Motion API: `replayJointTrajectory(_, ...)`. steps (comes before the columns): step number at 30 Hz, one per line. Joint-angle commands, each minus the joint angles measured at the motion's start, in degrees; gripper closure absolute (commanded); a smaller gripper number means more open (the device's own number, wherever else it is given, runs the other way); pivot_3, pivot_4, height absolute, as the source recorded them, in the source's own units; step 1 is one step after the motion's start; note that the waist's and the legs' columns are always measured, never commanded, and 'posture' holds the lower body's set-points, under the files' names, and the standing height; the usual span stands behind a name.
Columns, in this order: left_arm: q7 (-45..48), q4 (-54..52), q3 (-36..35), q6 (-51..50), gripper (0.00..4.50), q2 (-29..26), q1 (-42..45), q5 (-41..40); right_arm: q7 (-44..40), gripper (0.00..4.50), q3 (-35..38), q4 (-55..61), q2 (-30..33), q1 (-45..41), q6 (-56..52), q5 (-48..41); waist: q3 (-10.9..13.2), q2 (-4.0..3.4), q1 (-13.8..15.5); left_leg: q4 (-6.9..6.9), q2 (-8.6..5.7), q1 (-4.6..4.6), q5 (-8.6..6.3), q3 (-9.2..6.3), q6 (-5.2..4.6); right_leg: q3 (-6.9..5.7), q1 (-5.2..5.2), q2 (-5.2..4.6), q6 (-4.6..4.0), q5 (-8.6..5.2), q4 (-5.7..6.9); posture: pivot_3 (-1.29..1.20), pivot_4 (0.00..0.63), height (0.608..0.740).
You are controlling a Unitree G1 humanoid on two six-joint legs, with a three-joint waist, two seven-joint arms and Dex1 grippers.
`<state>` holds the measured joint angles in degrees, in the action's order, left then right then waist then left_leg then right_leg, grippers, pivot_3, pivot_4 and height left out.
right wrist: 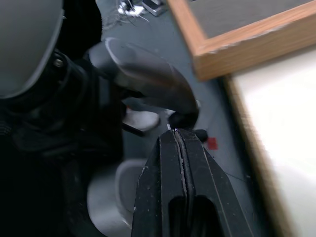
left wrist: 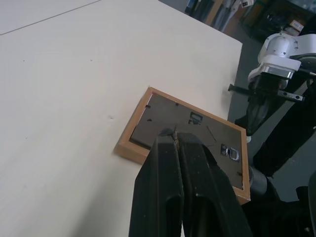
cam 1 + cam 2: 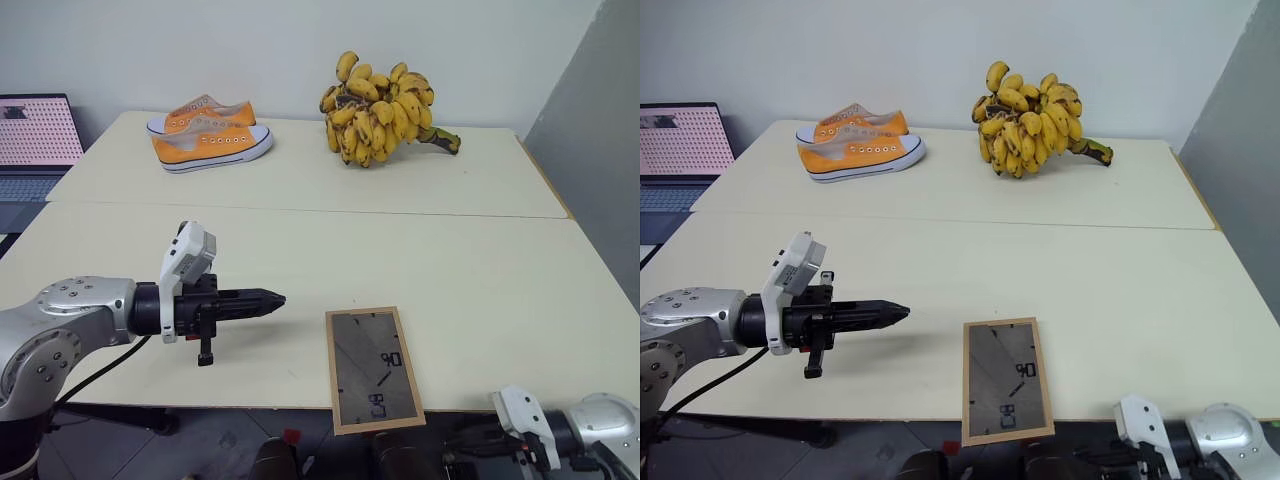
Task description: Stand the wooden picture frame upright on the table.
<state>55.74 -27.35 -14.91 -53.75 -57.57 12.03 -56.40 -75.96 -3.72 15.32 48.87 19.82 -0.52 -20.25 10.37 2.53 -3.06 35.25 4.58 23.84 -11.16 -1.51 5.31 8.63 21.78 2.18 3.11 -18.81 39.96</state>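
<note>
No brand or readable writing shows on anything; the laptop (image 3: 38,150) at the upper left edge of the left eye view shows only a pink dotted screen.

The frame (image 3: 374,368) lies flat, back panel up, at the lower centre of the left eye view, on the near edge of the table (image 3: 480,280), its near end overhanging that edge. Its dark panel carries small black clips.

The left gripper (image 3: 268,299) hovers above the table at the lower left, fingers pressed together, empty, pointing toward the frame and apart from it. In the left wrist view its tips (image 2: 174,136) line up over the frame's back.

The right gripper (image 1: 181,133) is below the table edge at the lower right, fingers together, holding nothing; the frame's wooden corner sits above it in the right wrist view.

At the far side of the table, a pair of orange sneakers (image 3: 208,132) sits upper left of centre and a big bunch of bananas (image 3: 381,108) upper centre, both well apart from the frame. Nothing lies between the grippers and the frame.
</note>
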Motion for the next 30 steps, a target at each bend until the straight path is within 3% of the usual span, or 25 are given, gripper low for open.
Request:
replayJointTrajectory(1, 0.37, 0.39, -1.19, -0.27, 4.49, -1.19, 2.25, -0.79, 1.54, 4.50, -1.51, -1.76, -2.94, -1.40, 1.67, 0.37, -0.01, 0.02, -0.02, 0.02, 0.00, 0.00, 0.00, 0.00, 0.00, 0.00, -0.01, 0.00, 0.00, 0.00, 0.00, 0.00, 0.150, 0.740)
replayJointTrajectory(12, -0.58, 0.84, -0.75, -1.01, 4.49, -0.80, 4.47, -0.55, 9.53, 4.50, -3.73, -7.70, -13.04, -9.45, 2.44, 3.08, -0.11, 0.16, -0.42, 0.04, 0.05, -0.09, 0.00, -0.06, 0.00, -0.07, -0.06, 0.04, 0.00, 0.00, 0.03, 0.00, 0.150, 0.740)
replayJointTrajectory(18, -1.59, 0.67, -0.53, -0.55, 4.49, 0.13, 4.44, -0.33, 6.87, 4.50, -2.78, -4.75, -10.21, -11.10, -1.80, 1.02, -0.13, 0.21, -0.89, 0.05, 0.11, -0.48, 0.01, -0.03, 0.01, -0.03, -0.39, 0.09, -0.01, 0.00, 0.07, 0.00, 0.150, 0.740)
replayJointTrajectory(25, -2.57, 0.41, -0.37, -0.29, 4.49, 1.47, 4.26, -0.30, 2.82, 4.50, -0.30, 0.05, -2.25, -5.68, -4.98, -1.69, -0.07, 0.10, -0.02, 0.02, 0.02, -0.41, -0.01, 0.00, 0.01, 0.01, -0.38, 0.03, -0.03, -0.09, 0.02, 0.00, 0.150, 0.740)
replayJointTrajectory(30, -1.92, 1.28, 0.47, 0.18, 4.49, 1.69, 4.88, 0.42, 4.81, 4.50, -0.56, 5.58, -1.72, -4.14, -9.00, -3.92, -0.07, 0.10, 0.17, -0.02, 0.02, -0.40, -0.01, -0.06, 0.01, -0.03, -0.38, 0.03, -0.06, -0.13, 0.03, 0.00, 0.150, 0.740)
